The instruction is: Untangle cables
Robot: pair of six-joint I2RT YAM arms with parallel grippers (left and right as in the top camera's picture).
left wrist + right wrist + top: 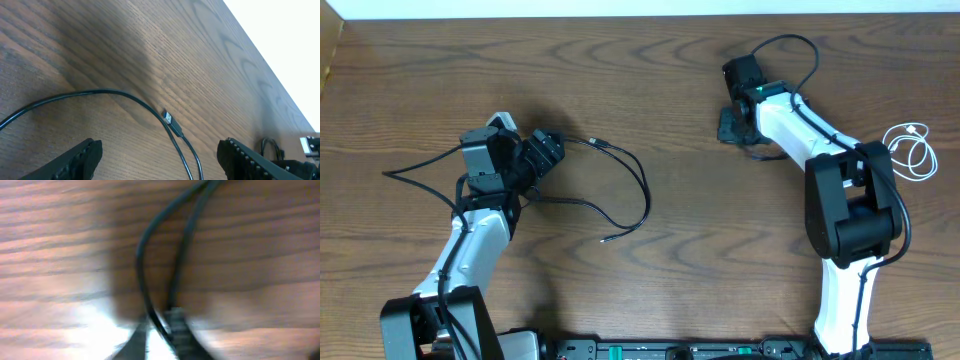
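Right claw (160, 330) is pinched shut on a blurred black cable (142, 255) against the wooden table (50, 230). Left claw (160, 147) gapes wide above a second black cable (100, 92), whose plug (171, 120) lies on the table just ahead of it. White cable (912, 150) lies coiled beside the right arm (850, 200).

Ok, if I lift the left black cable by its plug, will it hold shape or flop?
Probably floppy: the left black cable lies in loose curves, so it should sag and trail. Likely light, being thin. Its plug looks small, so a pinch there may slip.
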